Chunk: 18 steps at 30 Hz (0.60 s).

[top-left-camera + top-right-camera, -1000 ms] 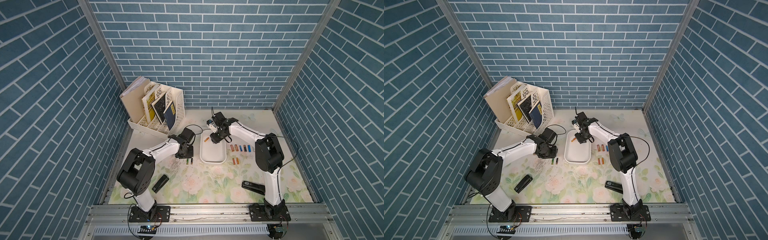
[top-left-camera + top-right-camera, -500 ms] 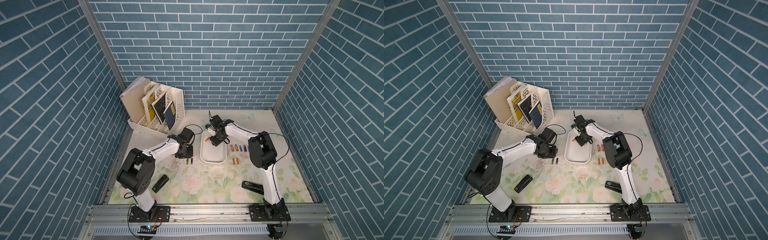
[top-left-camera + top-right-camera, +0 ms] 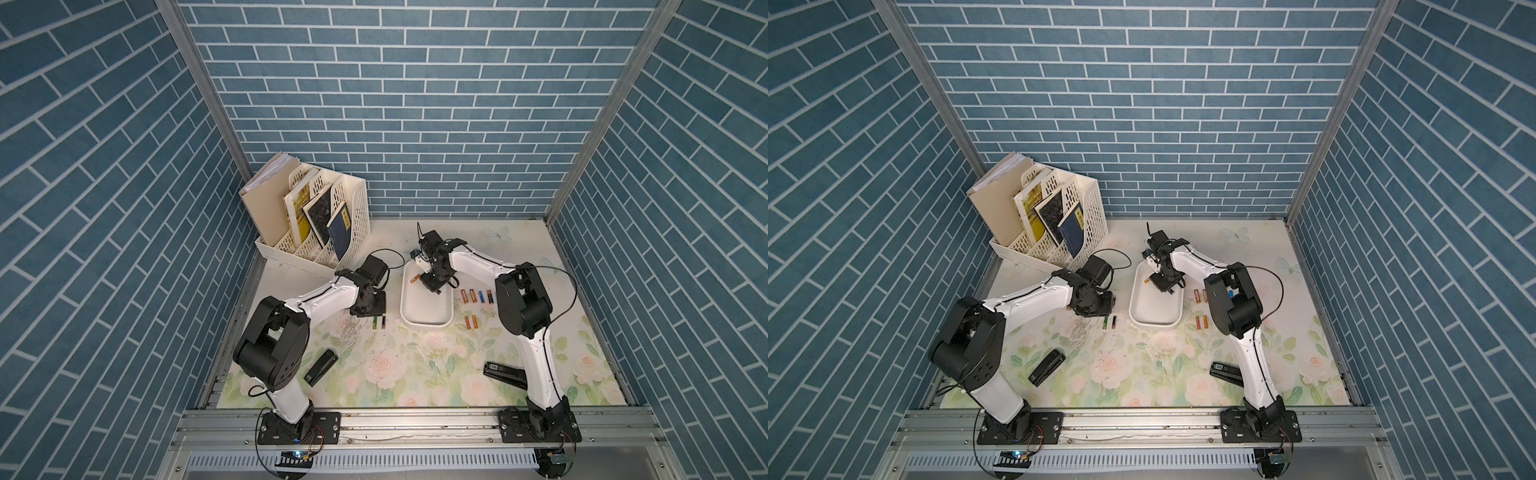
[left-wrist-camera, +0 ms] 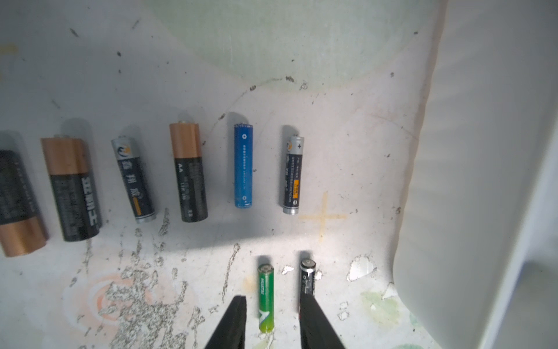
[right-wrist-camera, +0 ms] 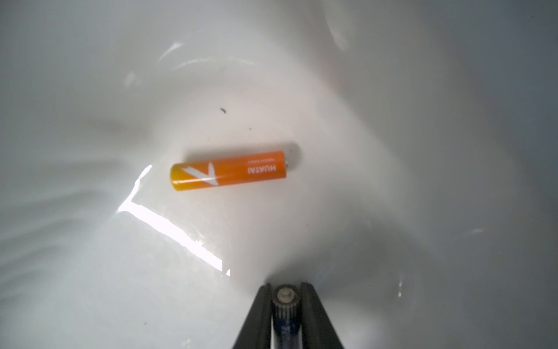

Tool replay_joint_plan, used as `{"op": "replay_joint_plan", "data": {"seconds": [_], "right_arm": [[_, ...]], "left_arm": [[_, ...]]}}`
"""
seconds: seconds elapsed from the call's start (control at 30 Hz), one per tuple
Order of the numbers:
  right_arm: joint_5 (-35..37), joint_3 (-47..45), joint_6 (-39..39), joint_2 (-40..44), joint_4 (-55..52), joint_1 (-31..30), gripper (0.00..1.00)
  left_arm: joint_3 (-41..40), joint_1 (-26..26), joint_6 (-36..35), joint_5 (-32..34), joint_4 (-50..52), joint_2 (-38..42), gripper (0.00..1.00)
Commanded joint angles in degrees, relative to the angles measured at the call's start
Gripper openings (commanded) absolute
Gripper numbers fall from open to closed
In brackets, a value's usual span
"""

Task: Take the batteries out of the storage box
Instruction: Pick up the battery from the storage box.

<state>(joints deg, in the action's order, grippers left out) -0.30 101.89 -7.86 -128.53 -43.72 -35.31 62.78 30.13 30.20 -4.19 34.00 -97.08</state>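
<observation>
In the right wrist view, the right pincer [image 5: 285,287] is shown closed on a dark blue battery [image 5: 283,327] inside the storage box [image 5: 422,90]. An orange battery [image 5: 228,171] lies on the box floor just ahead of it. Since a smooth round wrapper is pinched between narrow fingers, the blue battery could be twisted loose during the lift and dropped back into the box. The orange battery could also be knocked against the box wall if the pincer is dragged rather than raised. In the left wrist view, the left pincer [image 4: 271,299] is seen narrowly parted and gripping nothing. A green battery [image 4: 266,297] lies between its jaws with a gap on either side, on the worktop [image 4: 347,151] just outside the box. A black battery [image 4: 307,276] beside it is overlapped by one finger, though contact cannot be confirmed, and it could be rolled out of place by a sideways swing. In a top view, the orange battery is the only one seen lying loose in the box, at its far end. More batteries [image 3: 476,296] are seen laid out on the worktop just right of the box.
</observation>
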Motion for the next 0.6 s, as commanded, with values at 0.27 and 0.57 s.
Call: {"op": "replay_joint_plan", "data": {"seconds": [0.27,0.57], "right_arm": [[-2.4,1.9,5.5,0.0,-1.4,-0.4,0.1],[-3.3,1.3,12.5,7.0,-0.9,-0.2,0.09]], "left_arm": [[1.3,-0.4,-0.7,-0.2,1.4,0.8,0.35],[2.8,-0.5,-1.4,-0.5,1.7,0.1,0.36]]}}
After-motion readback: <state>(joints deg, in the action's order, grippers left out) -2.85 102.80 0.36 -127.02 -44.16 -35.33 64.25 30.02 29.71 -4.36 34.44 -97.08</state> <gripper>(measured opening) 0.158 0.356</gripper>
